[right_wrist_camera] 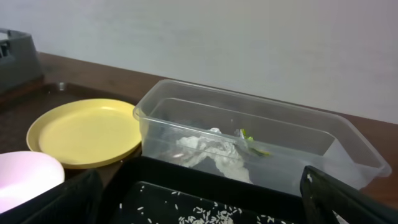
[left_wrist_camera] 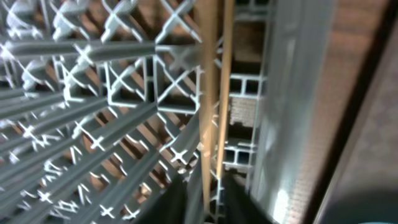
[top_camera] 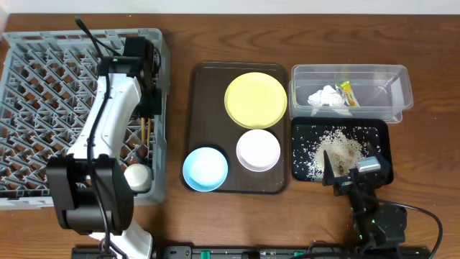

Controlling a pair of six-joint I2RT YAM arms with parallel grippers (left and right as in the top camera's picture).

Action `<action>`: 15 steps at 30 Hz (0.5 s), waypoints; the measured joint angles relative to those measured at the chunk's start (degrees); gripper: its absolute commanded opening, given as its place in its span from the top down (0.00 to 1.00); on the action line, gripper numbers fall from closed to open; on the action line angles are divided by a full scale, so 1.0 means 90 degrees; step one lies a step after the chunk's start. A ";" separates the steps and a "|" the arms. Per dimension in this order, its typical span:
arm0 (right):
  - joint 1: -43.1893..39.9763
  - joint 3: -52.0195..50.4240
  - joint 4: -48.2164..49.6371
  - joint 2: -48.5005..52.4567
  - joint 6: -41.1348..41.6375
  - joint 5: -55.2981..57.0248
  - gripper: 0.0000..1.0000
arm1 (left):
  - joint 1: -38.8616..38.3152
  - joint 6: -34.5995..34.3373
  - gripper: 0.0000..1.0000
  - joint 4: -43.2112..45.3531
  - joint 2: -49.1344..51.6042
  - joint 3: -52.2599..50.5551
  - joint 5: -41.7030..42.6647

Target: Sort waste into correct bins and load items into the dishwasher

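Your left fingers (left_wrist_camera: 168, 202) flank the two chopsticks (left_wrist_camera: 214, 93) in the dish rack (left_wrist_camera: 93, 124); whether they're clamped, you can't tell. Your right fingers (right_wrist_camera: 62, 202) gape wide, empty.

Bare brown wooden table (top_camera: 178, 43) runs between the large square grey plastic lattice rack (top_camera: 43, 108) and the dark brown rectangular serving tray (top_camera: 195, 101). A white robot arm (top_camera: 108, 122) overhangs the rack's right side, above 2 thin wooden chopsticks (top_camera: 144, 131); the rack's left half is mostly uncovered. A pale yellow round plate (top_camera: 256, 99), white bowl (top_camera: 258, 150) and light blue bowl (top_camera: 205, 169) crowd the serving tray. The clear plastic tub (top_camera: 399, 93) and shallow black tray (top_camera: 381, 140) sit just beside each other.
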 measured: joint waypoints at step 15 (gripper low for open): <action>0.0000 0.0000 0.0000 0.0000 0.0000 0.0000 0.01 | -0.1088 -0.0185 0.49 -0.1428 -0.1428 0.0597 0.1588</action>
